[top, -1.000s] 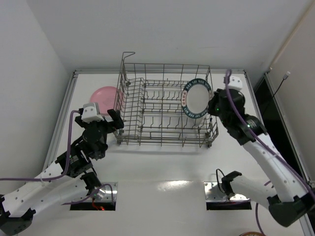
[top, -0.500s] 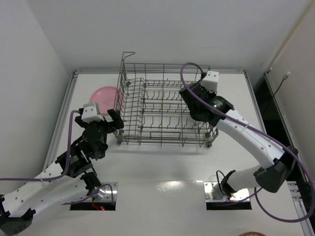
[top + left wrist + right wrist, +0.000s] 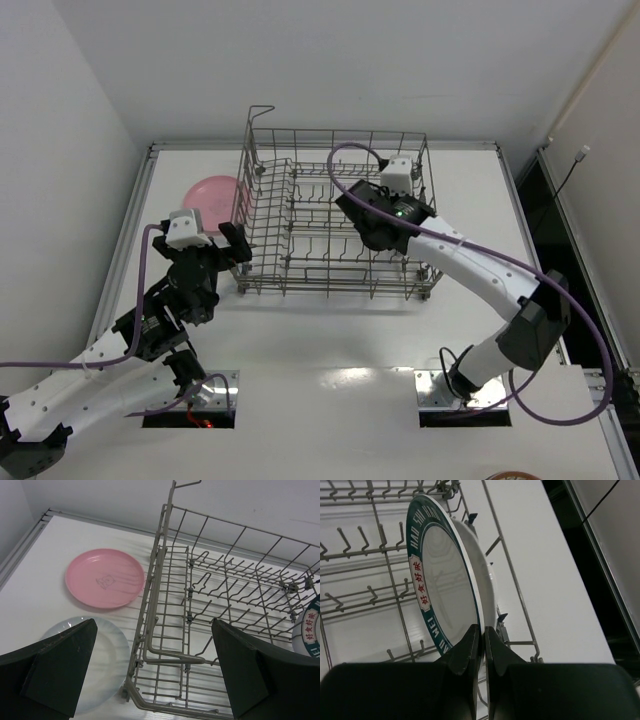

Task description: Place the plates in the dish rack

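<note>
**Change since the earlier frames.** The right arm, first placed at the right end of the dish rack (image 3: 335, 215), has been swung leftward over the basket. The patterned plate (image 3: 445, 575), earlier in plain sight from overhead, is now covered by that arm. The left arm has not been moved.

**Right gripper** (image 3: 481, 630). Its fingers are pinched together on the lower rim of the patterned plate. The plate is held on edge among the tines at the rack's right end, just beside the right wall. Whether it rests on the wires cannot be told.

**Left gripper** (image 3: 154, 630). It is spread wide with nothing held and hangs near the rack's left wall.

**Pink plate** (image 3: 105, 578). It lies flat towards the worktop's far-left corner, just beside the rack's left wall.

**White plate** (image 3: 107, 655). It lies flat nearer than the pink one, partly hidden under the left finger.

**Writing.** "HAO SHI" can be read in white on the dark rim band. Red Chinese characters are set in a white panel. A faint emblem is seen at the pink plate's centre, illegible.

**Surface and room.** The worktop (image 3: 330, 400) is white and edged with metal rail. The rack stands towards its far edge. White walls are seen at the back and left, and a dark gap past the right edge.
</note>
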